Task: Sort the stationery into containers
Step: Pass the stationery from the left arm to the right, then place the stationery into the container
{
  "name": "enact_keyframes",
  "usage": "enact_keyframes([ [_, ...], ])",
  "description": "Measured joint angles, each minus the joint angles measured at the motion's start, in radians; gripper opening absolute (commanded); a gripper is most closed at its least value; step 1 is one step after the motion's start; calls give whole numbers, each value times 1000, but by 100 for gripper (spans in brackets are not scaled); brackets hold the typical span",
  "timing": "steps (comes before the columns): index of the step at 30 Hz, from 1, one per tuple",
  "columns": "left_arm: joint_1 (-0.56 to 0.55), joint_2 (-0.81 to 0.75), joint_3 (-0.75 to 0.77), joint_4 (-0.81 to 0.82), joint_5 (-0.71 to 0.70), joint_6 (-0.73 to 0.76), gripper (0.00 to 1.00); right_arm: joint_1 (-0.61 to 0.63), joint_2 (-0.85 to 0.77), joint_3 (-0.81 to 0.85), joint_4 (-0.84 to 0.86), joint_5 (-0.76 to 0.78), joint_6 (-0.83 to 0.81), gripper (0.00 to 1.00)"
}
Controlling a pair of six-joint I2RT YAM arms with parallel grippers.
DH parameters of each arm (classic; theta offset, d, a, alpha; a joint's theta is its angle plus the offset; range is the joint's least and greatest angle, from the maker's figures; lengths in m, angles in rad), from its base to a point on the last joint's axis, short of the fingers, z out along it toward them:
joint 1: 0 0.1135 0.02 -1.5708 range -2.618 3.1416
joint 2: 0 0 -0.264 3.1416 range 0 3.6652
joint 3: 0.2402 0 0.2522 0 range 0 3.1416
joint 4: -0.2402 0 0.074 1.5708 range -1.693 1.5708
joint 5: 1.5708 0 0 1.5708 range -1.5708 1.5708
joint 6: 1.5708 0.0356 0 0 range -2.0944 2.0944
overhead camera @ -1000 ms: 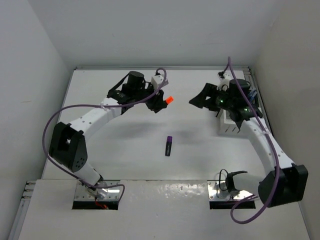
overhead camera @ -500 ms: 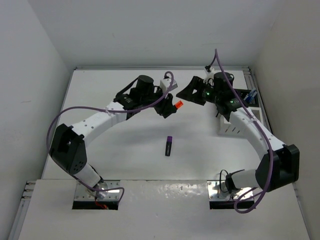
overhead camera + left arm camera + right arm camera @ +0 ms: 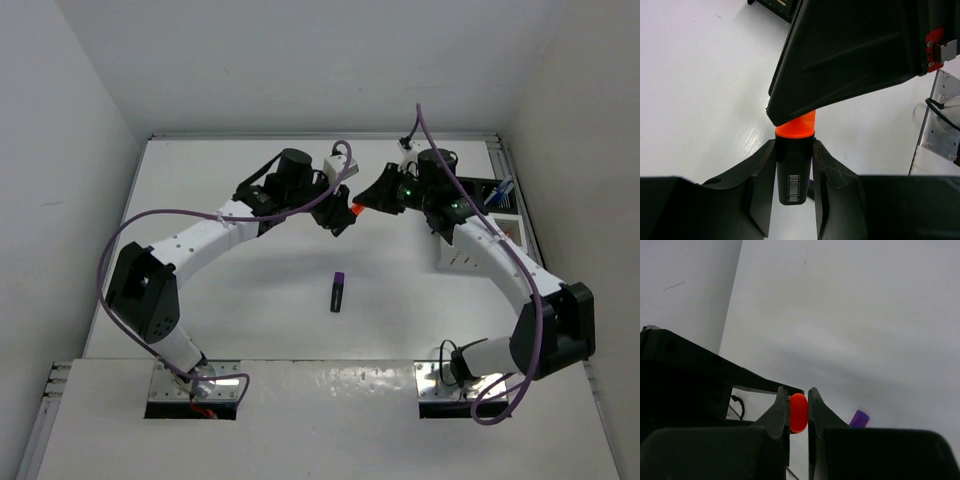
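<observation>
Orange-capped black highlighter (image 3: 794, 170) held aloft; purple-black highlighter (image 3: 339, 291) lies flat, apart.

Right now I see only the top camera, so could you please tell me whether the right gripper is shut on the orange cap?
Observer: Yes. In the right wrist view, the right gripper has a finger pressed against each side of the orange cap.
Operator: Thank you. Is the other end held as well?
Observer: Yes. The left wrist view shows the left gripper clamped on the black body of the highlighter, with the cap pointing away from it.
</observation>
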Motion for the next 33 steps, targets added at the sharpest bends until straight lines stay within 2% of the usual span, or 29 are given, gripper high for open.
enact_keyframes([
  [3,0,2,2,-2,-1,0,13,0,0,0,-1,3,-15,0],
  [6,-1,2,2,-2,-1,-1,58,-7,-4,0,-3,0,-31,0],
  [7,-2,2,2,0,-1,5,67,-15,-9,0,-6,-5,-40,0],
  [9,-4,0,2,2,-8,11,95,-41,-25,0,-26,-11,-58,0],
  [10,-4,-2,2,3,-13,11,100,-70,-36,0,-39,-15,-72,0],
  [15,6,-34,-8,-5,-47,26,100,-317,-105,22,-135,-30,-174,0],
  [19,8,-81,-46,-21,-107,53,100,-522,-151,85,-228,-21,-325,0],
  [23,-1,-92,-83,-34,-159,64,100,-670,-193,119,-280,-21,-476,0],
  [28,-64,-76,-111,-84,-223,96,100,-769,-187,110,-330,-31,-583,0],
  [33,-120,-3,-112,-116,-296,42,100,-780,-149,69,-333,-36,-634,0],
])
